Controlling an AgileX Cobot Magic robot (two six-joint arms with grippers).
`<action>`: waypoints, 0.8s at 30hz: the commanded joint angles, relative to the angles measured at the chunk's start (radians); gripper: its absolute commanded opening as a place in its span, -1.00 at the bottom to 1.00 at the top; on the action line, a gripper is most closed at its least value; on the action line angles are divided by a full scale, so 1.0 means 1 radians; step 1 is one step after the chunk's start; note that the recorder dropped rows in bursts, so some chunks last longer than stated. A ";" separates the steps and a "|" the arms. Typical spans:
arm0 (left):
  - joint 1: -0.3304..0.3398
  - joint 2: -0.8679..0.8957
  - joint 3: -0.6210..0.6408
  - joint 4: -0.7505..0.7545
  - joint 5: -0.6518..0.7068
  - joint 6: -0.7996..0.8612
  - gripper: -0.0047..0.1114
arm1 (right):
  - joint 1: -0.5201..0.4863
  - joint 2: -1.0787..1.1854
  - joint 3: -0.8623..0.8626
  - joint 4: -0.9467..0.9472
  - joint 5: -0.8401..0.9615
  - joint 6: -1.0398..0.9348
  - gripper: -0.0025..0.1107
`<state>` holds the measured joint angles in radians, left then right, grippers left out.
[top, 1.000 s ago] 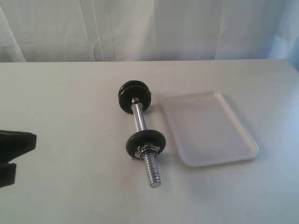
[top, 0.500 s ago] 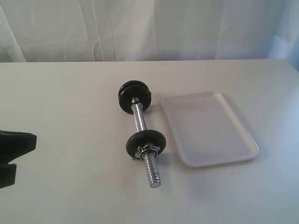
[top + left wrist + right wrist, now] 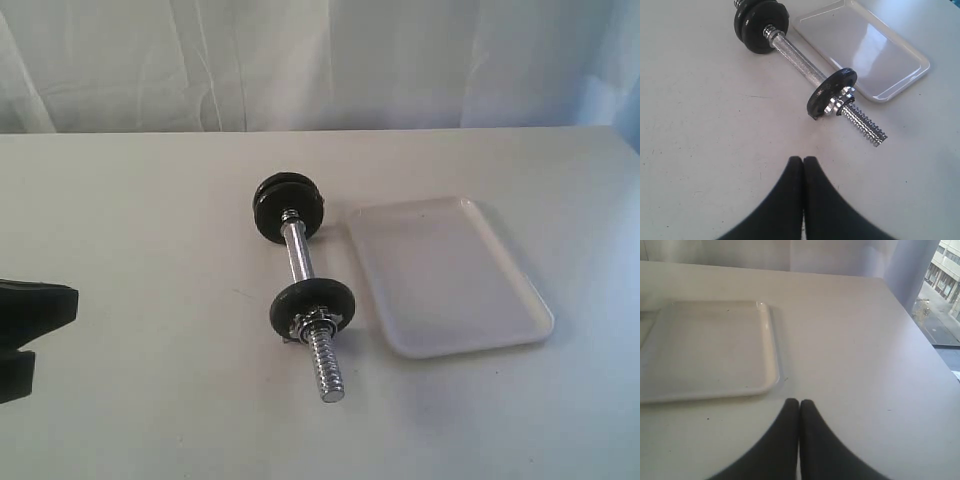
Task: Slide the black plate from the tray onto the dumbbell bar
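As I watch, my left gripper (image 3: 803, 159) and right gripper (image 3: 799, 401) each show fingers pressed together. The black plate (image 3: 311, 302) stands on the dumbbell bar (image 3: 297, 255), a silver nut (image 3: 318, 324) touching it at 6 o'clock. The tray (image 3: 450, 275) lies at the bar's 3 o'clock, just beside it.

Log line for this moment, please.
black plate: on dumbbell bar | tray: no plate on it | left gripper: shut, empty, clear of bar | right gripper: shut, empty, beside tray
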<state>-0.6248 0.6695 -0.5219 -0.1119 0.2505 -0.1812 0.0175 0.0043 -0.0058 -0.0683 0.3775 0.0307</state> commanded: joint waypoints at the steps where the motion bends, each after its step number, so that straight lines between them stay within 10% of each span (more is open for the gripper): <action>1: -0.005 -0.008 0.005 -0.006 0.006 0.000 -0.92 | -0.008 -0.004 0.006 -0.003 -0.035 -0.008 -0.96; 17: 0.008 -0.110 0.100 0.083 0.000 0.047 -0.92 | -0.008 -0.004 0.006 -0.003 -0.035 -0.008 -0.96; 24: 0.200 -0.297 0.253 0.079 -0.077 0.020 -0.92 | -0.008 -0.004 0.006 -0.003 -0.035 -0.008 -0.96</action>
<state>-0.4962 0.4442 -0.3055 -0.0322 0.1957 -0.1481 0.0175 0.0043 -0.0052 -0.0664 0.3570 0.0307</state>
